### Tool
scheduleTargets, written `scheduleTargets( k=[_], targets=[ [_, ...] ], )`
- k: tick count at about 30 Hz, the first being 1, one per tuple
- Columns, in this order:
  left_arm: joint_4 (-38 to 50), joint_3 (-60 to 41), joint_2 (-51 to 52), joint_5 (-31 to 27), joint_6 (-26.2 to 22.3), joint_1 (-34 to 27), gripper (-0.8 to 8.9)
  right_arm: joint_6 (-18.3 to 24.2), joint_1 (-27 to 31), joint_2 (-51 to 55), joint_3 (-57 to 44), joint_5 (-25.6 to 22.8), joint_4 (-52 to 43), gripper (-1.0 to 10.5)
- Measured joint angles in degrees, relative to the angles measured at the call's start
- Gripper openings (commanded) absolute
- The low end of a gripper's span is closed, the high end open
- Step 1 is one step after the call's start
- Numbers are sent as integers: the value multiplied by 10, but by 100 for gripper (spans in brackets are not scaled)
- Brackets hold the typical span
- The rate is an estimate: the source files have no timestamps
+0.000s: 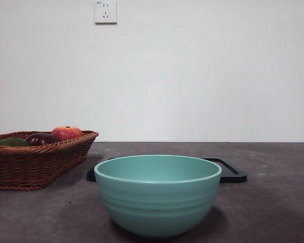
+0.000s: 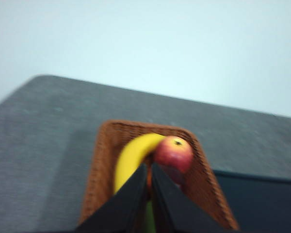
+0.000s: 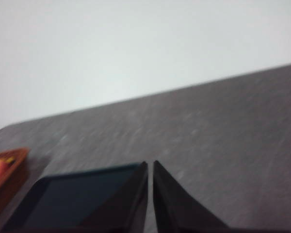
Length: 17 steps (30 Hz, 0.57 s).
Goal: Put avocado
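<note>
Resting in a woven basket (image 1: 38, 162) at the left of the front view: the avocado (image 1: 11, 142), dull olive green, low at the basket's far-left end and only partly visible over the rim. Just beside it, a dark purple fruit (image 1: 40, 138), then a red-orange apple (image 1: 66, 132) standing highest of the three. Filling the lower centre of the front view, near and large, a pale green bowl (image 1: 157, 195), upright on the dark grey surface (image 1: 273, 202). Behind the bowl, lying flat, a black tray (image 1: 232, 171), its right end showing past the bowl's rim. High on the white wall at upper centre-left, a wall socket (image 1: 105, 11). No arm in the front view.

Hanging above the basket in the left wrist view, the left claw (image 2: 149, 167), jaws nearly together with only a thin slit between them, gripping nothing. Beyond its tips, a yellow banana (image 2: 133, 156) curved along the basket's inside and the apple touching it; a sliver of green just visible between the jaws at the bottom edge, too small and blurred to identify.

Hovering over the tray's edge in the right wrist view, the right claw (image 3: 150, 166), jaws likewise almost closed and empty, with the basket's corner at the lower left of that frame.
</note>
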State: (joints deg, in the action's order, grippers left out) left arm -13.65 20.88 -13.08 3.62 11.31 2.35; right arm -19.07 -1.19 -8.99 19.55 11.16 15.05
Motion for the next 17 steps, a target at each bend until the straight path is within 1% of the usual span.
scheduleTargets(
  k=[3,7,12,15,17],
  targets=[
    [-24,55,-53,39,0,2,15,-4,-7,-42,38,35,24,12],
    [-79,139,-127,88,0,7,15,-2,-19,-104,93,74,67,12],
    [-136,215,-205,154,0,16,15,28,-37,-186,159,127,117,12],
    [-145,242,-239,195,0,25,15,47,-52,-232,202,131,152,12],
    [-144,255,-252,212,0,33,15,63,-63,-259,230,131,177,12]
  ],
)
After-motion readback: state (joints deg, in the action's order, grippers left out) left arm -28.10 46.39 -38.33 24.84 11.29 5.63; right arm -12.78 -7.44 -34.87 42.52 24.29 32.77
